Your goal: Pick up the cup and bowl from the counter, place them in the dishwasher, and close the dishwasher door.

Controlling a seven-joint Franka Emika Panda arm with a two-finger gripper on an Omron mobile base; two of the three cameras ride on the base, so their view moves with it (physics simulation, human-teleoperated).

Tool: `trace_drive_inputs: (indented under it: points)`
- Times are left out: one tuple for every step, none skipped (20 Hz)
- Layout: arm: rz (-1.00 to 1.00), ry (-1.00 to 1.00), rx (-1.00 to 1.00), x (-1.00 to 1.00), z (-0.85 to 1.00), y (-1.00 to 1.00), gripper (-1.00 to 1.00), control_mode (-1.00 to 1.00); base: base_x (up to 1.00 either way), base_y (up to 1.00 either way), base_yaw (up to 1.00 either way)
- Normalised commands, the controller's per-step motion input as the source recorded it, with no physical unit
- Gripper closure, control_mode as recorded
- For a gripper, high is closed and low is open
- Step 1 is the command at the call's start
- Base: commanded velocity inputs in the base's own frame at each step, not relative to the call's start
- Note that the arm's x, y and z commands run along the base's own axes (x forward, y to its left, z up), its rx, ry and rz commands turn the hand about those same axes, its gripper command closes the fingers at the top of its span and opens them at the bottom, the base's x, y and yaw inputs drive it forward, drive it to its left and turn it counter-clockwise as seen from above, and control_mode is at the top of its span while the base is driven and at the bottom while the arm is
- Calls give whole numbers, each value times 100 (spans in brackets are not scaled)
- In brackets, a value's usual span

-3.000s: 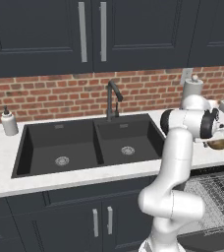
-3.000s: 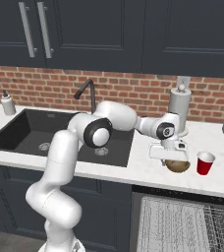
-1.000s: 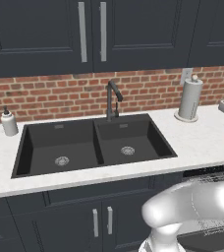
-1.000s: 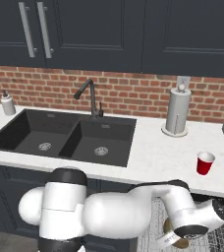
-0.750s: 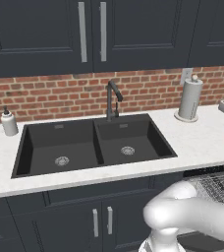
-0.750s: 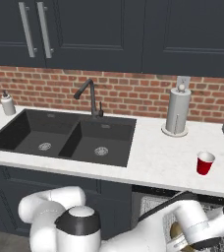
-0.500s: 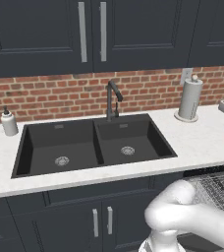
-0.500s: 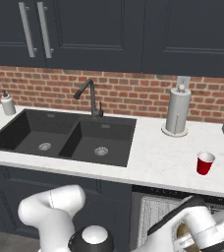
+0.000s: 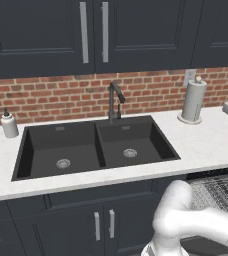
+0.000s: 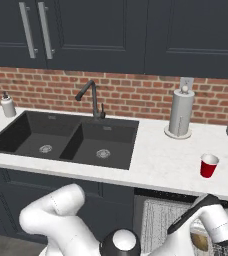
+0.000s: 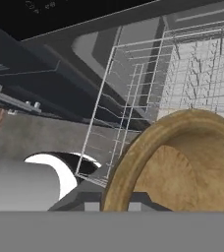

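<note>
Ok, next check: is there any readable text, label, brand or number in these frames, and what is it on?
None that can be read.
Dishwasher: faint pale marks on its black top strip, too small and blurred to make out.
Cup, paper-towel roll, soap bottle: plain, no print visible.

Wooden bowl (image 11: pixel 182 162) cut off by frame edge; claw tips hidden.

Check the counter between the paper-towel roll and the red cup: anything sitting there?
Nothing. In the right base view, the stretch of white counter between the paper-towel roll and the red cup is bare.
</note>
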Motion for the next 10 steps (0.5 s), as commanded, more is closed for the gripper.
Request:
trace_drive_inputs:
  points:
    - [-35,14,5,39,-37,-38,100,-100,0,0,0]
    - [-33,10,2,28,-44,-33,100,-100,0,0,0]
    - [-33,7,3,20,-51,-35,100,-100,0,0,0]
    - [-32,3,3,15,-54,-36,100,-100,0,0,0]
    - [-32,0,2,7,-59,-34,100,-100,0,0,0]
    - [-32,0,1,7,-59,-29,100,-100,0,0,0]
    - [-30,0,0,10,-60,-19,100,-100,0,0,0]
    - [-29,0,0,13,-60,-10,100,-100,0,0,0]
    - [-25,0,0,22,-62,0,100,-100,0,0,0]
    - [-23,0,0,39,-65,0,100,-100,0,0,0]
